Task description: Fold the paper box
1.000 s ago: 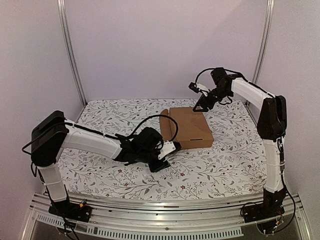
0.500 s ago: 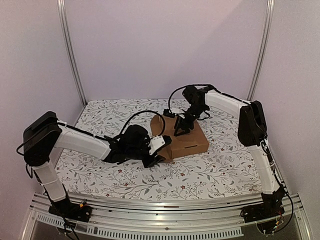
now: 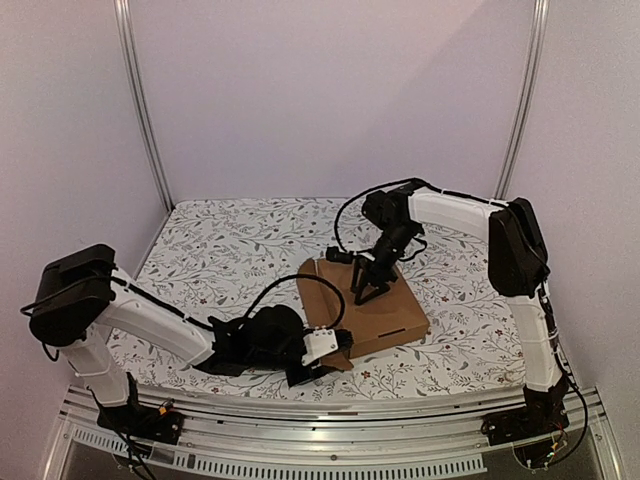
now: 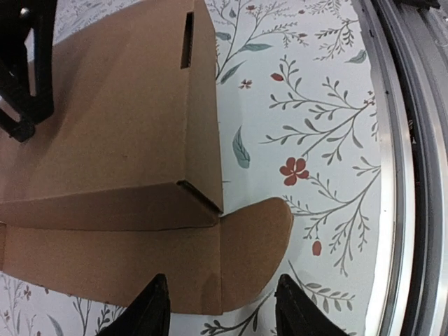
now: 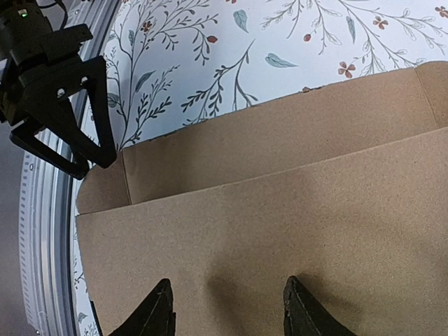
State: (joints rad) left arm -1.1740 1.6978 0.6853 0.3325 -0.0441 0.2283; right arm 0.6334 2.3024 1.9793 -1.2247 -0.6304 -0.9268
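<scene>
Top external: paper box (image 3: 390,318) near front rail (image 3: 400,404).

The left arm (image 3: 150,315) and right arm (image 3: 458,207) have white shells, black joints and black jaws.

Paper box (image 3: 385,315) near-left corner behind the left claw (image 3: 338,352) in the top view

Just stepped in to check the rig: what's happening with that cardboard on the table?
The two arms are folding a brown paper box on the floral table. The right gripper points down at the box's closed top panel, fingers spread, apparently pressing it. The left gripper, open, sits low at the box's near-left corner, by a rounded side flap that lies flat on the table, not yet tucked.
</scene>
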